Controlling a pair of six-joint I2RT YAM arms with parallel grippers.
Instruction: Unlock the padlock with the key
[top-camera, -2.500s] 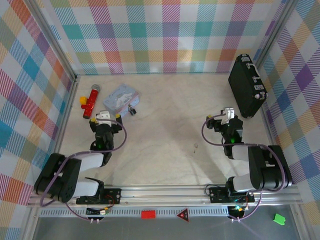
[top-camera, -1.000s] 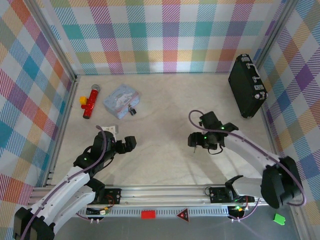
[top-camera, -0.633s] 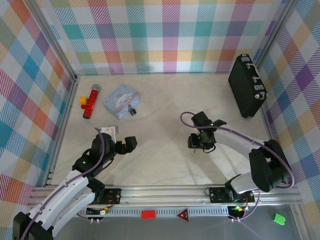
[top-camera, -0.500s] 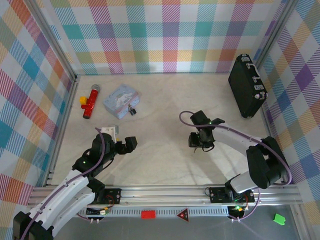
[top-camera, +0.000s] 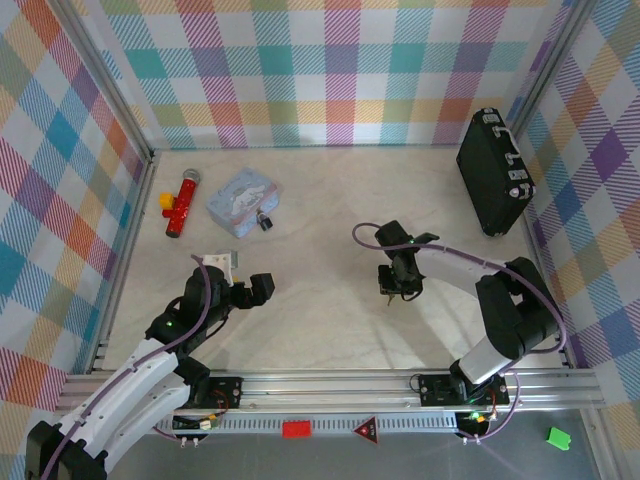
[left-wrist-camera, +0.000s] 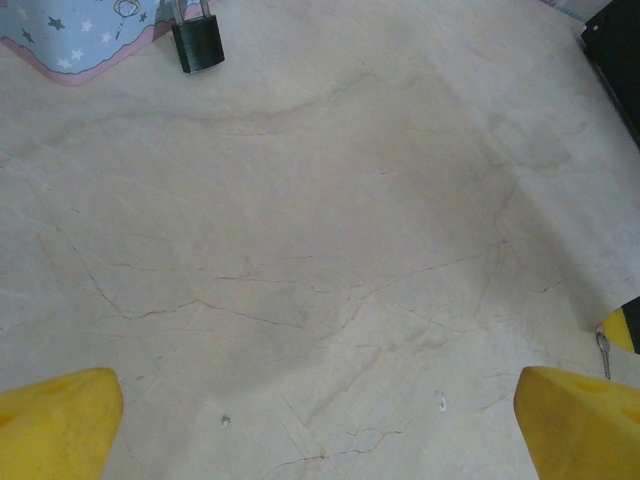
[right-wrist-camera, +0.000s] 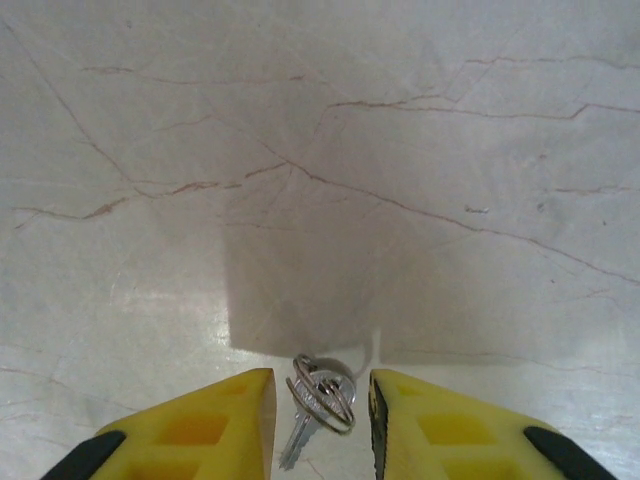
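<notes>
Because the key (right-wrist-camera: 318, 396) lies flat on the counter (right-wrist-camera: 330, 150) and is only a thin sliver, the right fingers (right-wrist-camera: 205, 428) stand over it from above, one yellow pad on each side of its ring. They are parted narrowly, and a slit of bare counter shows on both sides, so I judge them as bracketing the key and not yet gripping it. From overhead this spot is right of centre, well apart from the padlock (top-camera: 265, 221). Key axis, right wrist view: ring end away from the camera, blade running back toward it and slanting slightly to the left-hand pad, so the long axis lies roughly along the gap between the pads rather than across it. A pinch here would likely catch the ring or the head and leave the blade free for insertion. The padlock sits far left, touching the near right corner of the pale blue tin (top-camera: 243, 201). In the left wrist view its dark body (left-wrist-camera: 197, 45) is nearer the camera and the silvery shackle points away, against the tin's edge. The left fingers (left-wrist-camera: 55, 420) are spread wide and hold nothing, hovering over bare counter near the padlock and facing it, presumably placed to steady it.
</notes>
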